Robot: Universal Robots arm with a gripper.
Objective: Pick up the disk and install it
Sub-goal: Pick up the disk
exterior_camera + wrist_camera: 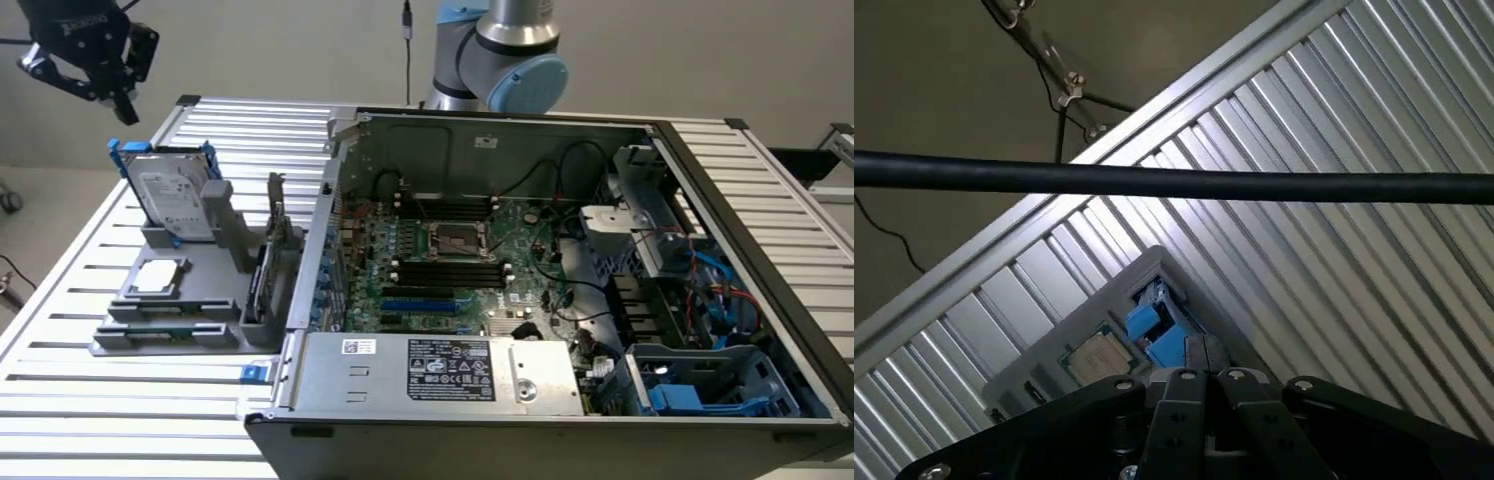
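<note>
Gripper [1206,362]: body cut off by the wrist view's edge, covering part of the grey holder [200,300].
Disk [174,190]: lower end sunk out of sight in the grey holder; label print too small to read.
Arm [501,50]: upper part cut off by the exterior view's top edge; foot hidden behind the computer case [507,122].
Computer case: near corners cut off at the lower edge.
Power supply sticker [451,362]: text too small to read.

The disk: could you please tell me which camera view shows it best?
The exterior view: the disk stands upright in the grey holder, its white label facing the camera. The wrist view shows its blue carrier from above, partly hidden.
</note>
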